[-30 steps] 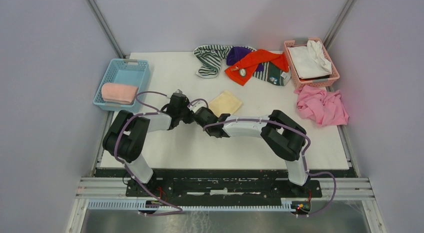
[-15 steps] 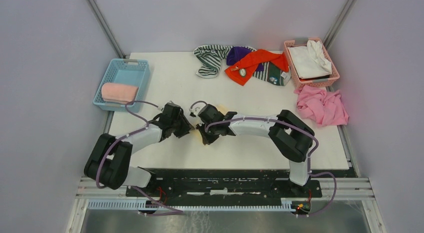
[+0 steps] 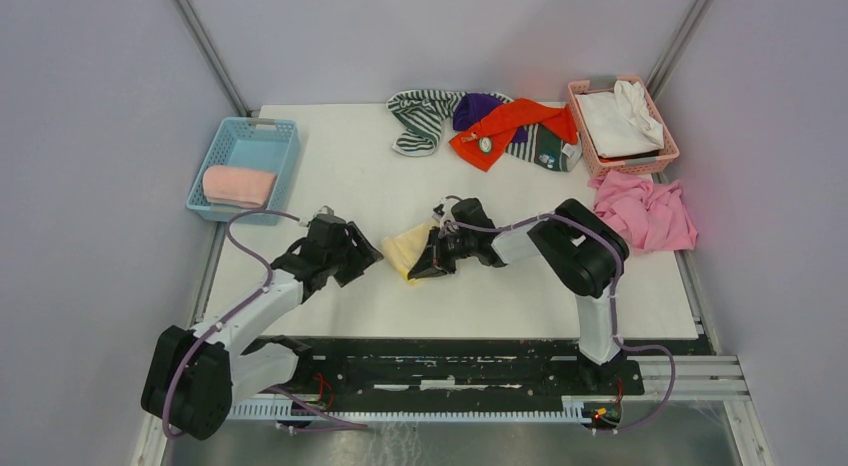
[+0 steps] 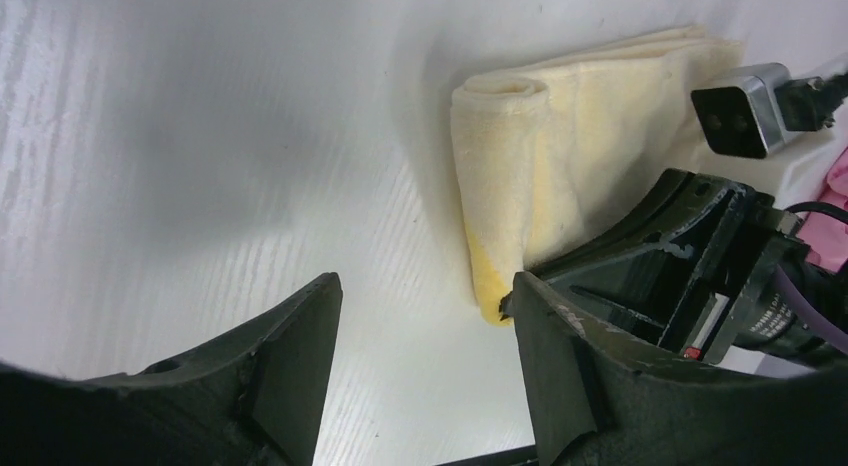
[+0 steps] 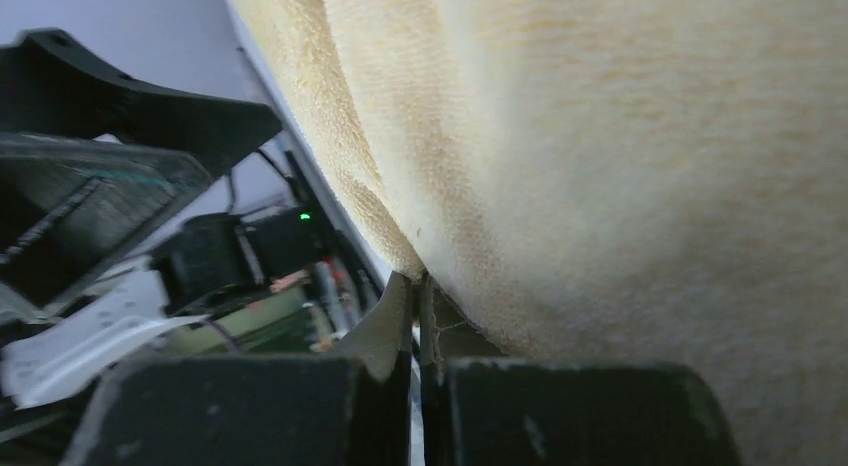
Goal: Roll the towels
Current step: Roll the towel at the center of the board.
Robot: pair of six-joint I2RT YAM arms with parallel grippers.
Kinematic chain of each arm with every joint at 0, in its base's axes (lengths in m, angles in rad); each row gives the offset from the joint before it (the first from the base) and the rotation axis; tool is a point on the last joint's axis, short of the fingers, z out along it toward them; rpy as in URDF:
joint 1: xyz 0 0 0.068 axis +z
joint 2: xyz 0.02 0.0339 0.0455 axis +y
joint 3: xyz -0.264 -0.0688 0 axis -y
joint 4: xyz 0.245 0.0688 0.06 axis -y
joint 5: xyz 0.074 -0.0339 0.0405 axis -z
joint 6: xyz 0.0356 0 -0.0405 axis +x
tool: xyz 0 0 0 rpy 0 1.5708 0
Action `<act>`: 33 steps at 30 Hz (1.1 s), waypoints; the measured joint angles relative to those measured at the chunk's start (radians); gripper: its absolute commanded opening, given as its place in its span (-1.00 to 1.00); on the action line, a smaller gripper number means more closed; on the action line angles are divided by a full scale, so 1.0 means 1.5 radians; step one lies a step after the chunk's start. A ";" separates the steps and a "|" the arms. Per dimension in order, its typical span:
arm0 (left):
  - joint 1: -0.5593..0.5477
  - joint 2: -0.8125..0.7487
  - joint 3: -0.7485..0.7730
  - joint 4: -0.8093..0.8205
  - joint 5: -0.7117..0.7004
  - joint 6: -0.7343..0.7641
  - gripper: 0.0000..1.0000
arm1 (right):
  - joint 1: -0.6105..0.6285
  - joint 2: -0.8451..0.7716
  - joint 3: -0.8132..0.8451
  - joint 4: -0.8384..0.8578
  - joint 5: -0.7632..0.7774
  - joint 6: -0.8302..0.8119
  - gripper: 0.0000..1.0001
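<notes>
Rolling the pale yellow towel point(image 3: 401, 249) near mid-table, a touch toward 6 o'clock.

Pinched at its 6 o'clock end by the right gripper point(image 3: 420, 266), clamped tight on the cloth. Folded over with one curled end showing in the left wrist view, so likely mid-roll rather than finished. Flanked at 9 o'clock by the left gripper point(image 3: 368, 254), spread wide and holding nothing. Apparently done: one light pink towel point(image 3: 238, 186), rolled and lying in the blue basket point(image 3: 222, 151) at 10 o'clock. Seemingly left: the striped, purple and orange-red heap point(image 3: 495, 126) at 12 to 1 o'clock and the crumpled pink towel point(image 3: 645, 214) at 3 o'clock, all unrolled.
</notes>
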 measured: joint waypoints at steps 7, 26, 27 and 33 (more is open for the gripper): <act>0.000 0.063 -0.006 0.064 0.054 -0.011 0.45 | -0.033 0.075 -0.083 0.312 -0.062 0.216 -0.99; 0.001 0.323 0.104 0.205 0.083 -0.013 -0.35 | -0.048 0.090 -0.106 0.400 -0.066 0.249 -0.95; 0.001 0.327 0.104 0.207 0.082 -0.011 -0.41 | -0.048 0.084 -0.106 0.385 -0.065 0.241 -0.92; -0.019 0.329 0.103 0.195 0.067 -0.011 -0.84 | -0.040 0.006 -0.096 0.184 -0.028 0.143 -0.63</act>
